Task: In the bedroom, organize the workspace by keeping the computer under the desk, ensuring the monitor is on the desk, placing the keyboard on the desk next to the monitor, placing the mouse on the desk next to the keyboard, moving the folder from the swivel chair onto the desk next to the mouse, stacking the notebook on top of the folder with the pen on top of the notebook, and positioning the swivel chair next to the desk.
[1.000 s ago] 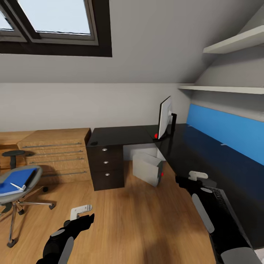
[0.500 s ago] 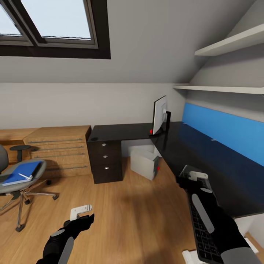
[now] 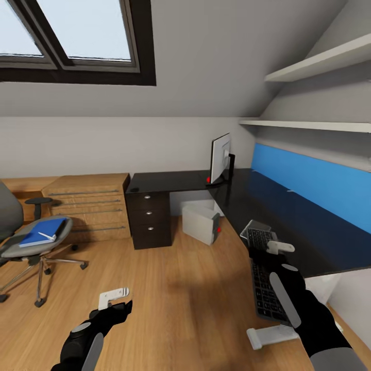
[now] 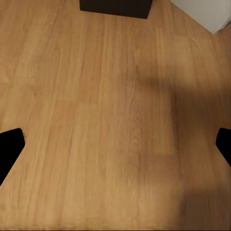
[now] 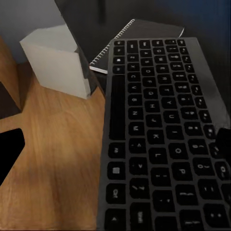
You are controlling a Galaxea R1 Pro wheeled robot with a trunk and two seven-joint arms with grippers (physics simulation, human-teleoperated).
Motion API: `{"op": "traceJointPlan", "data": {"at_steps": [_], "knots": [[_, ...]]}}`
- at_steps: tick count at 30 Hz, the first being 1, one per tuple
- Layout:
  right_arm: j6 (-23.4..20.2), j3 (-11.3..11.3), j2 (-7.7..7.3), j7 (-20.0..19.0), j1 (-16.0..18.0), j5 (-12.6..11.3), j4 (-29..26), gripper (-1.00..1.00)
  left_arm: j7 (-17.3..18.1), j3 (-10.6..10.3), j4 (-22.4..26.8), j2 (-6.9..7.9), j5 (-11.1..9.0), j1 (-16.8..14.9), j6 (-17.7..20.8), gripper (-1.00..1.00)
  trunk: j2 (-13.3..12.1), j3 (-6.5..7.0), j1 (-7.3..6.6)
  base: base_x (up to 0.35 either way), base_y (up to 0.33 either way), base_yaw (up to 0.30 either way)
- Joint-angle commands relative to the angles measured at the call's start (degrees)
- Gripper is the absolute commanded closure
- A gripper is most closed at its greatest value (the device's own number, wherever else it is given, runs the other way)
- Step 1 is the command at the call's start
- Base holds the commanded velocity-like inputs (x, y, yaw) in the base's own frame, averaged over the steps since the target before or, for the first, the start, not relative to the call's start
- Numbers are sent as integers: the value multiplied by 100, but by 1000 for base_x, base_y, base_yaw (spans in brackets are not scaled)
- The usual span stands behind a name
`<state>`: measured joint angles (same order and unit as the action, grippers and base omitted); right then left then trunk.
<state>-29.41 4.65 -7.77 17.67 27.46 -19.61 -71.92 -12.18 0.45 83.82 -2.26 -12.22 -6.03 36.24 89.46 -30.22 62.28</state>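
Observation:
The black desk point(image 3: 288, 221) carries the monitor point(image 3: 220, 159) at its corner, and the grey computer point(image 3: 201, 224) stands under it. The keyboard point(image 3: 262, 288) point(image 5: 159, 134) juts from the desk's front edge over the floor, its far end by the notebook point(image 3: 256, 225) point(image 5: 144, 29). What holds it up is hidden. Above the keyboard, my right gripper point(image 3: 273, 251) point(image 5: 115, 144) is open, one fingertip point(image 5: 224, 144) over the keyboard's edge. My left gripper point(image 3: 119, 303) point(image 4: 115, 149) hangs open over bare floor. The blue folder point(image 3: 44, 232), with a white pen point(image 3: 45, 236) on it, lies on the swivel chair point(image 3: 15, 247).
An oak dresser point(image 3: 87, 206) stands left of the desk drawers point(image 3: 149, 216). Wall shelves point(image 3: 309, 123) and a blue panel point(image 3: 319, 180) run above the desk. A flat white piece point(image 3: 270, 335) lies on the floor below the keyboard. Open plank floor point(image 3: 180, 288) stretches between chair and desk.
The camera has pulled back from the desk, so the desk's end and more of the chair show. The keyboard now appears left of my right forearm instead of right. Both arms keep their pose.

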Motion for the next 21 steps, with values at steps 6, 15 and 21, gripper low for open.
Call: {"op": "traceJointPlan", "data": {"at_steps": [6,15,21], "knots": [[-15,19,-6,64,5,-60,-6,-100,-39,0,6,-3,-61,-3,24,-100,4,-6,-4,-337,0,0],[-20,19,-5,65,5,-66,-6,-100,-36,-15,9,-10,-54,-3,24,-100,4,-6,-4,-305,-24,0],[-15,12,-11,63,5,-65,-1,-100,-31,-29,26,-17,-58,-3,24,-100,4,-6,-4,-95,-25,0]]}}
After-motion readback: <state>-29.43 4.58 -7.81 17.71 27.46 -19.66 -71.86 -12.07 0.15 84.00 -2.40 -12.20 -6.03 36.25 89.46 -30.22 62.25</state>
